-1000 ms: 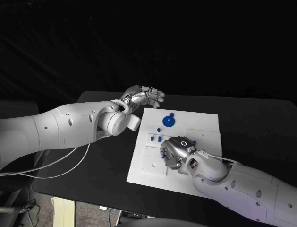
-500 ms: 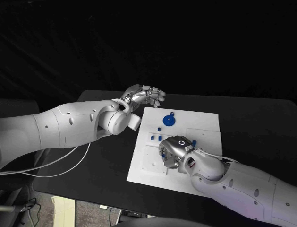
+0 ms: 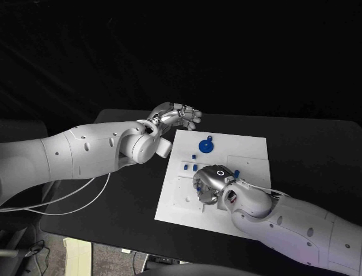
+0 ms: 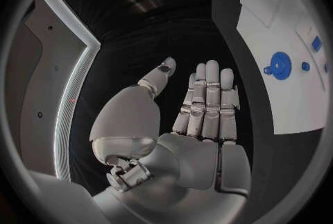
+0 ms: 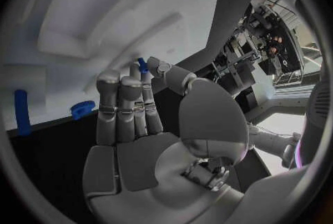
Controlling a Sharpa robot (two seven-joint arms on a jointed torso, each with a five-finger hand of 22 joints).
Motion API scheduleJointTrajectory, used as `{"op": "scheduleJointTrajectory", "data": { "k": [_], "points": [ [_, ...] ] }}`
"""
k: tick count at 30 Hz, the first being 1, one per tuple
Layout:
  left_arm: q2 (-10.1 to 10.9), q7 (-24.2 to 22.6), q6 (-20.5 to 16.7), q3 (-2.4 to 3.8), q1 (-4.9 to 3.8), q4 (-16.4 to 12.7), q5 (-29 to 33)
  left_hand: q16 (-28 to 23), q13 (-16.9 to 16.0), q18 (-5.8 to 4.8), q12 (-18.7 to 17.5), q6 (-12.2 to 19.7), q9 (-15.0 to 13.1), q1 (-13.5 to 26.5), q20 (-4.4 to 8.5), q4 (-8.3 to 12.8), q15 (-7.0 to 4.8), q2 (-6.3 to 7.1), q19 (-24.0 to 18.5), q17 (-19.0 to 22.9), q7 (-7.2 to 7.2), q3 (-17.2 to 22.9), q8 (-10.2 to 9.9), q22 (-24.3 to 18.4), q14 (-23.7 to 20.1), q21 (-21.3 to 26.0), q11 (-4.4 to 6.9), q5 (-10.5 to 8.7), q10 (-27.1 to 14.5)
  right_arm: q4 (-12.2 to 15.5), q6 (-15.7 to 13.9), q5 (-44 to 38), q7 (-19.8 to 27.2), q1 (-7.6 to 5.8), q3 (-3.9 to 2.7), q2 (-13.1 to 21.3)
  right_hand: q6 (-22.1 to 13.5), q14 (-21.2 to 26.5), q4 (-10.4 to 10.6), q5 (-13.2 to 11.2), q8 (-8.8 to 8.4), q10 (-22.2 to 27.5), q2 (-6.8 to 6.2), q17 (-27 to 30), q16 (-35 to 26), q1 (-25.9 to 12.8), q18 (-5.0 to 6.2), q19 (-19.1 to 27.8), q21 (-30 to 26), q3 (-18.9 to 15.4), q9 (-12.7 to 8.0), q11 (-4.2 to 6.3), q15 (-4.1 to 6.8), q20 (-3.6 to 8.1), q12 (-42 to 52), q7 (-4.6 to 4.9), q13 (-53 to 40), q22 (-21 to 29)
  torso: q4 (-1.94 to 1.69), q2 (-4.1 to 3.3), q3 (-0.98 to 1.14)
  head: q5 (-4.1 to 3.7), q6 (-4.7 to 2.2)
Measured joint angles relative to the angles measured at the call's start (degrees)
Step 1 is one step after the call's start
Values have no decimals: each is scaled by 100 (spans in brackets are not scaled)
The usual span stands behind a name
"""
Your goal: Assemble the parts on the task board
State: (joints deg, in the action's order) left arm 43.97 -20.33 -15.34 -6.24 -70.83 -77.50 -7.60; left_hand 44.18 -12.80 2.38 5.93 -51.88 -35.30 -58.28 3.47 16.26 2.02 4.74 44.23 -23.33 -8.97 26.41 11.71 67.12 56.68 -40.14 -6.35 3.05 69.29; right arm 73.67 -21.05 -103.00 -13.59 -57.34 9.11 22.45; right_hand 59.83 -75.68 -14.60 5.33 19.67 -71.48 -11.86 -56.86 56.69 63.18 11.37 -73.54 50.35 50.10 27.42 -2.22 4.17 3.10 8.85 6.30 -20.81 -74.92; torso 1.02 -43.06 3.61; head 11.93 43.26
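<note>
I had eased my right hand [image 3: 212,183] a little further across the board [image 3: 251,150], thumb and finger pinched on a small blue part [image 5: 141,64] near the board's middle. My left hand [image 3: 176,117] stayed empty, fingers extended, off the board's far-left corner. Insertion looked unfinished.

Task board [image 3: 251,150] mid-table [image 3: 330,149]; left hand [image 3: 174,118] beyond its far-left corner, right hand [image 3: 214,183] over its near half.

We note the white task board [image 3: 248,150] lying flat mid-table; a round blue part [image 3: 205,146] sits near its far edge, small blue parts [image 3: 189,167] mid-board.
</note>
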Motion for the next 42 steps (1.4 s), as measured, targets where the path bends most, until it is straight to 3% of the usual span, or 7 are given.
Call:
{"op": "scheduleJointTrajectory", "data": {
  "k": [4, 8, 12, 15, 23, 35, 42],
  "points": [
    [2, 4, 1, 0, 0, 0, 0, 0, 0, 41, 0, 0, 0, 0, 0, 0, 7, 0, 0, 0, 0, 0, 0, 0, 7, 0, 0, 0, 0, -10, -15, 114, 27, -2, 2, 4, -243, 39, 110, -80, -132, 26, -176, 21, 0, -189, -4, 19, 0, -132, -56, -26, -45, -1, -161, 72, 30, 0, 3, 0, 0, 3, 0],
    [2, 9, 2, 0, 0, 0, 0, 0, 0, 59, 0, 0, 0, 0, 0, 0, 7, 0, 0, -6, 0, 0, 0, 5, 7, 0, 0, 0, 0, -2, -43, 245, 79, -4, 6, 15, -524, 86, 169, -134, -284, 275, -310, 47, -26, -314, -127, 81, -37, -304, -110, -250, -199, 18, -375, 180, 58, 0, 4, 0, 2, 6, 1],
    [6, 14, 3, 0, 0, 0, 0, 0, 0, 59, 0, 8, 0, 0, 0, 0, 7, 0, 0, -13, -8, 0, 0, 5, 7, 0, 0, 0, 0, 5, -119, 373, 128, -2, 12, 38, -679, 142, 204, -33, -341, 493, -398, 65, -25, -359, -174, 132, -59, -478, -126, -303, -267, 8, -499, 251, 195, 1, 4, 1, 3, 4, 1],
    [11, 17, 3, 0, 0, 0, 0, 0, 0, 59, 0, 21, 6, 0, 0, 0, 7, 0, 0, -13, -21, 0, 0, 5, 7, 0, 0, 0, 0, 22, -210, 459, 156, 2, 18, 78, -843, 181, 205, -1, -355, 601, -431, 84, -26, -391, -213, 172, -91, -631, -126, -353, -306, -12, -540, 354, 226, 1, 4, 1, 5, -1, 1],
    [17, 23, 4, 0, 0, -1, 0, -1, 0, 57, 0, 21, 6, 0, -1, 0, 7, 0, 0, -19, -21, 0, 0, 4, 7, 0, 0, 0, 0, 308, -489, 651, 143, -57, 18, 287, -872, 188, 204, 69, -355, 617, -429, 101, -26, -389, -214, 174, -110, -662, -126, -351, -313, -13, -542, 364, 220, 1, 7, 2, 9, -13, -16],
    [87, 27, 5, -1, 0, -6, 1, -22, 0, 52, -22, 21, 5, 0, 0, 0, 5, 0, 0, -23, -21, 0, 0, 10, 5, 0, 1, 0, 1, 1191, -511, 1184, 306, -461, -279, 1159, -841, 169, 238, 292, -309, 575, -380, 124, 38, -295, -214, 178, -110, -707, -85, -308, -295, -19, -461, 332, 211, 1, 16, 5, 8, -101, -125],
    [113, 27, 5, -2, 0, -33, 1, -21, 0, 29, -22, 21, 5, 0, 0, 0, 4, 0, 0, -29, -21, 0, 0, 9, 5, 0, 1, 0, 1, 1207, -269, 1192, 338, -812, -321, 1576, -832, 23, 244, 389, -309, 574, -367, 100, 177, -161, -215, 26, 0, -701, -78, -309, -293, 26, -461, 323, 223, 1, 26, 7, 10, -171, -215]
  ]
}}
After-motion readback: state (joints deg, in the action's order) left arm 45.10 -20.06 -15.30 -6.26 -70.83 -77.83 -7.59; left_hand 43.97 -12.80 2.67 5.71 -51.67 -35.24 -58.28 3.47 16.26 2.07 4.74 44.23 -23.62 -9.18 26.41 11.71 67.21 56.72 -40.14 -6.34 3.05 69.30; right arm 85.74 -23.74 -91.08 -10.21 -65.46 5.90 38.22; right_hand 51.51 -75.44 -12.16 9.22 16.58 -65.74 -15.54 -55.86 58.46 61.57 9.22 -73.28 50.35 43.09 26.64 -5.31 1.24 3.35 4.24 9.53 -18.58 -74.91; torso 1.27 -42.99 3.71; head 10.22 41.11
